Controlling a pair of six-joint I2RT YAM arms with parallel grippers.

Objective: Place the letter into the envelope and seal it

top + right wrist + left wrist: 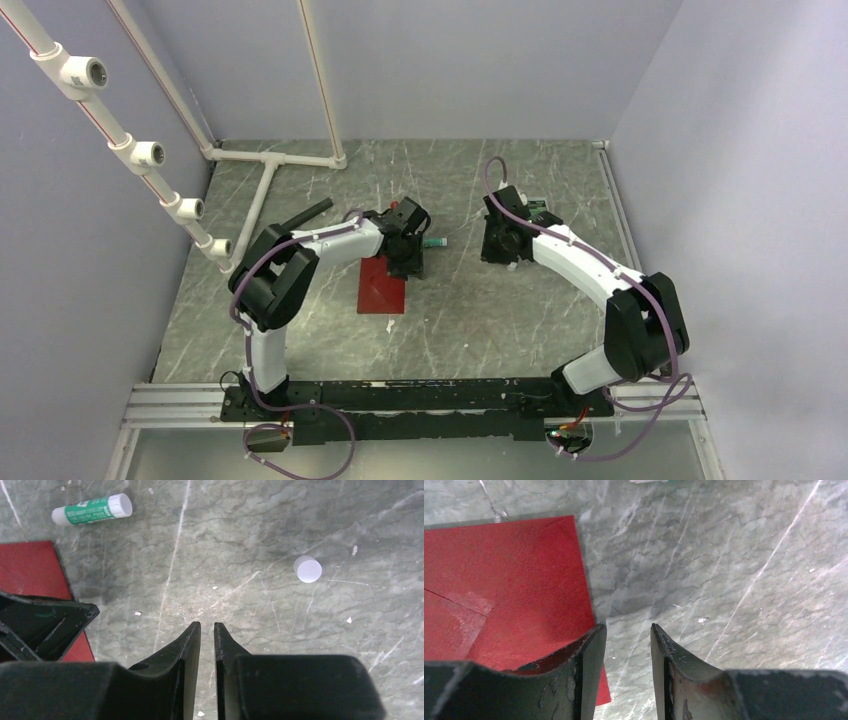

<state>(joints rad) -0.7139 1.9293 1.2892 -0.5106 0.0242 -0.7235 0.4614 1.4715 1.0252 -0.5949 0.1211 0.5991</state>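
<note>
The dark red glossy paper envelope (504,575) lies at ten o'clock from my left gripper (628,630), released and empty; its long axis runs twelve-to-six.

Top camera looks down from behind; both close wrist views share the envelope's (514,575) edge.

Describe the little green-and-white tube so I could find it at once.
Look at the grey marbled table, in the middle between the two arms, just past the far right corner of the red envelope. There the glue stick lies on its side. Its green printed label and white ends set it apart from the plain white round cap lying off to its right.
</note>
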